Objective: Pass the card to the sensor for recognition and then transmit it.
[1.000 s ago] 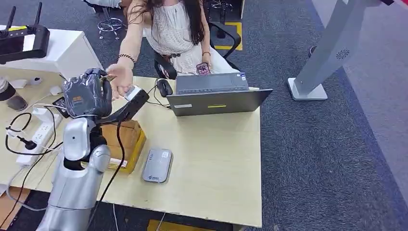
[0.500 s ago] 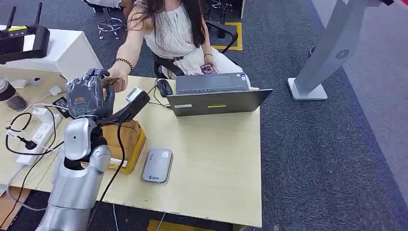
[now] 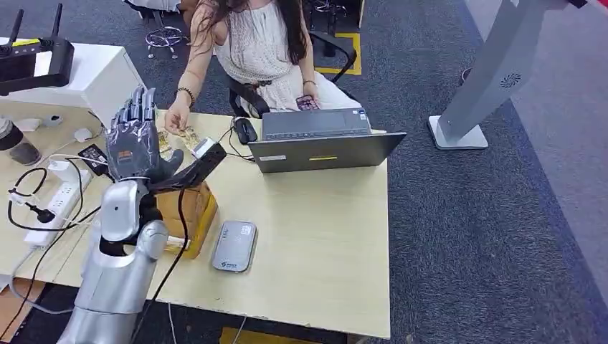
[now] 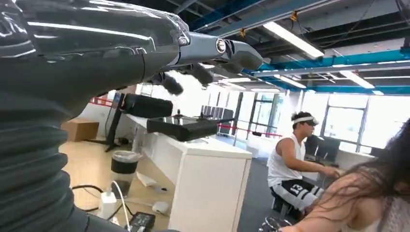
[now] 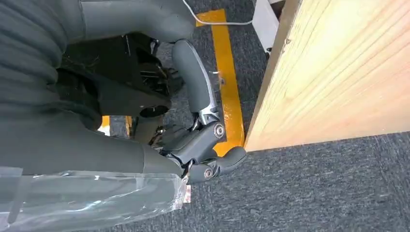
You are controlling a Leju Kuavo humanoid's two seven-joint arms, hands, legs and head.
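card: looks like it's in the person's hand [image 3: 174, 120] now, a small tan thing [image 3: 188, 134] at their fingertips over the far edge of the table [image 3: 315, 229]. Too small to be sure it's the card, tbh.

left hand: the left hand [image 3: 135, 143] is up with fingers spread and straight, nothing in it. My read is the handover part is done, since an empty raised palm right beside the person's hand fits a release.

sensor: one black reader [image 3: 197, 163] angled up on the left hand, probably fixed so a card can be waved over it easily. Sits just beside the thumb.

right hand: the right hand [image 5: 203, 145] hangs low by the table's edge, fingers curled in, holding nothing I can see.

count: one laptop [image 3: 323, 143], one grey flat device [image 3: 234, 246], one mouse [image 3: 245, 130], one power strip [image 3: 57, 204], one lidded cup [image 3: 16, 142].

people: one seated across the table, another sitting further back in the left wrist view.
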